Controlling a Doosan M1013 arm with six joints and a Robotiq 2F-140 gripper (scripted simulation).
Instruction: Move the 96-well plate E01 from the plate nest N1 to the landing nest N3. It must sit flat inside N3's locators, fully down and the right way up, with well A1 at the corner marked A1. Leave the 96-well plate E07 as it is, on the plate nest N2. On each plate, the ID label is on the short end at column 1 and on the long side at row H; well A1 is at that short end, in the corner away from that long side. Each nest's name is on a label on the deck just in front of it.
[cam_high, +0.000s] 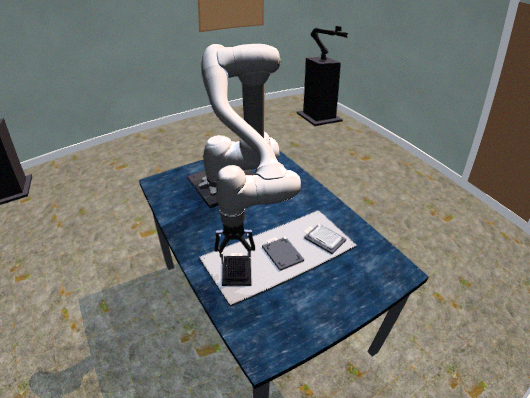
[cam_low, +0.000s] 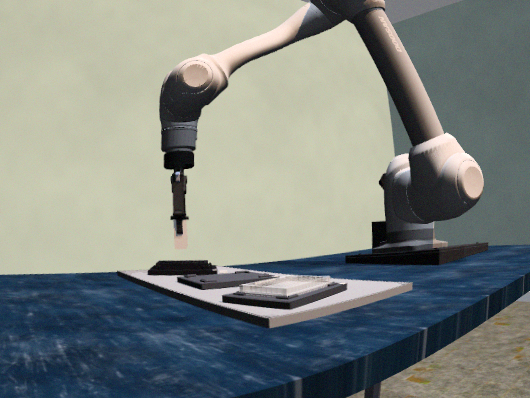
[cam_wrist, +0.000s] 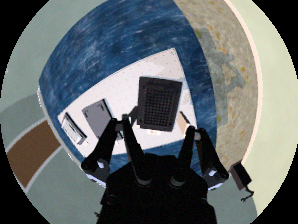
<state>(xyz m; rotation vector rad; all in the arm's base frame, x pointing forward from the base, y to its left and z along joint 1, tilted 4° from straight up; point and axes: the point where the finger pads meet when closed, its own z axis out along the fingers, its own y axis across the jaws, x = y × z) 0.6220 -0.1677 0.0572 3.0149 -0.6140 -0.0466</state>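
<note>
Glossy off-white arm (cam_high: 225, 95) of thick rounded tubular links, bulbous joints with flat round end caps. Grey ribbed wrist collar (cam_low: 178, 136), then a black cylindrical flange. Black two-finger gripper (cam_high: 233, 248) with slender linkage fingers and pale fingertip pads (cam_low: 180, 241). Dark lettering along the upper link, unreadable.
</note>
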